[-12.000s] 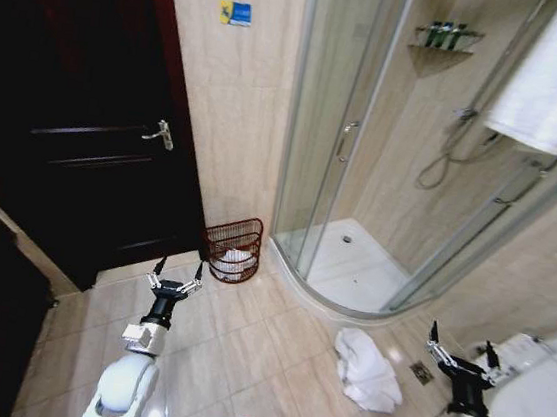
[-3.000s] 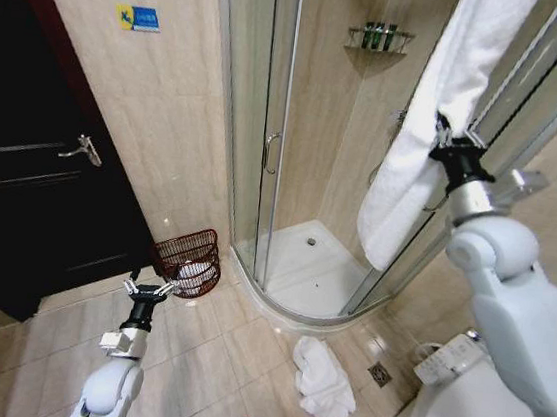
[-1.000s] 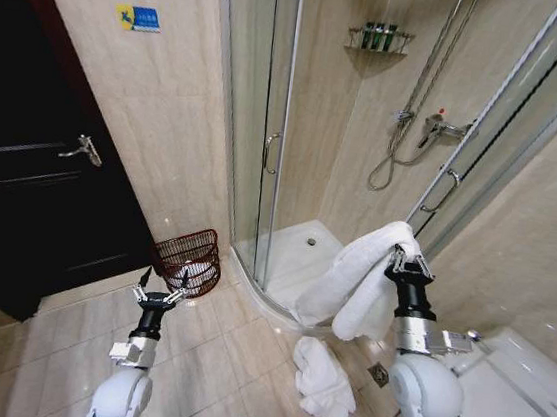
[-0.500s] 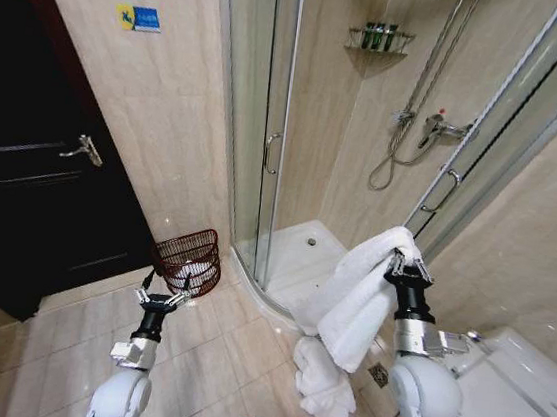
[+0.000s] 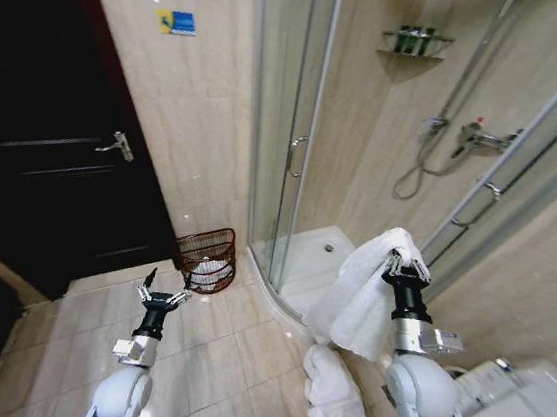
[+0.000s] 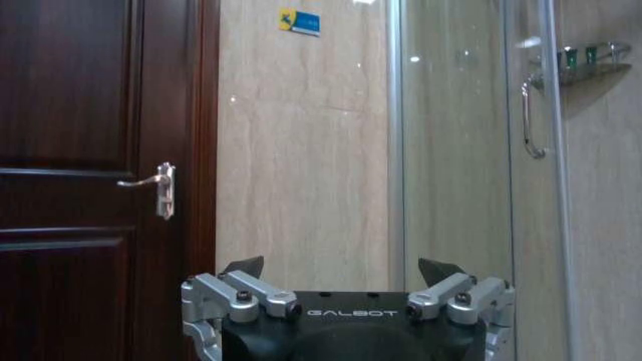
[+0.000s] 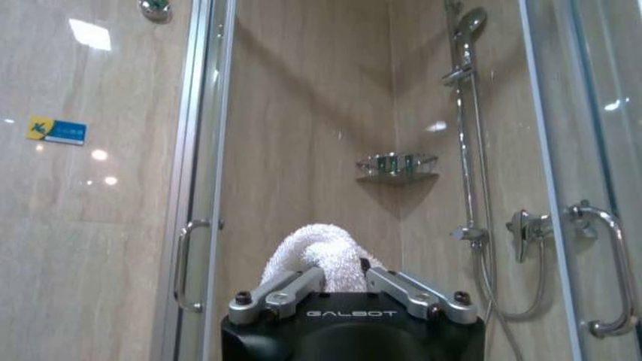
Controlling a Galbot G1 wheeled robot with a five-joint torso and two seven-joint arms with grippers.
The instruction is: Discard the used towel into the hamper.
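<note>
The right gripper (image 5: 407,271) pinches a white terry towel (image 5: 363,304), held high so it drapes clear of the floor. The left gripper (image 5: 160,293) waits spread near the dark red-brown wire hamper (image 5: 206,258), which apparently already holds laundry, far left by the shower.

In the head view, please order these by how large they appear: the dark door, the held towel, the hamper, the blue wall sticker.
1. dark door, largest by far.
2. towel, held by the right gripper.
3. hamper, clearly smaller than the towel, though it stands farther from the camera.
4. blue wall sticker, smallest.
</note>
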